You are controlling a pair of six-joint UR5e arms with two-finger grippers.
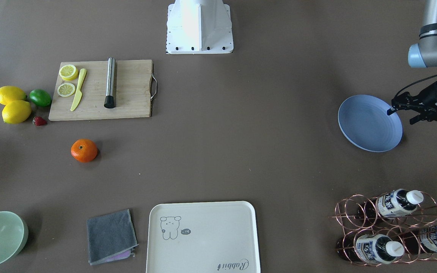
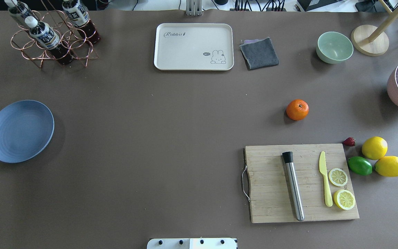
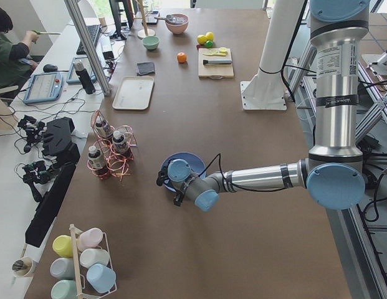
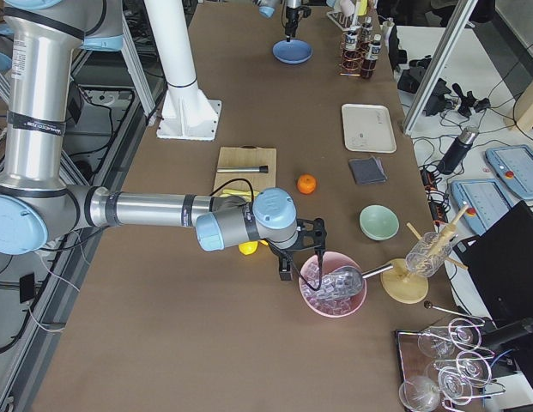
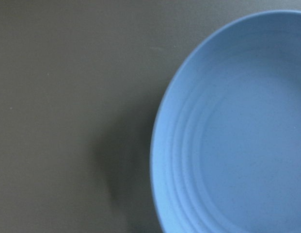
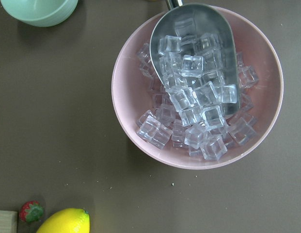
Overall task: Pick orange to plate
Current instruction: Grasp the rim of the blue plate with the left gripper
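Sitting on the bare table (image 1: 241,132), the orange (image 1: 84,150) is lying near the board's (image 1: 135,87) operator-side edge, touching nothing. The plate (image 1: 369,123) is resting well apart from the board, toward the robot's left end. The left gripper (image 1: 401,117) is hovering at the plate's rim farthest from the board, fingers spread, holding nothing. The right gripper (image 4: 302,257) is hanging beyond the board's opposite end, over a pink bowl (image 6: 122,82) of ice (image 6: 189,116), fingers spread.

A robotics lab: aluminium posts (image 3: 87,43), a cable-strewn side desk (image 3: 65,53) with tablets (image 3: 43,87), and a seated operator (image 3: 9,47) beside the brown bench (image 3: 255,249).
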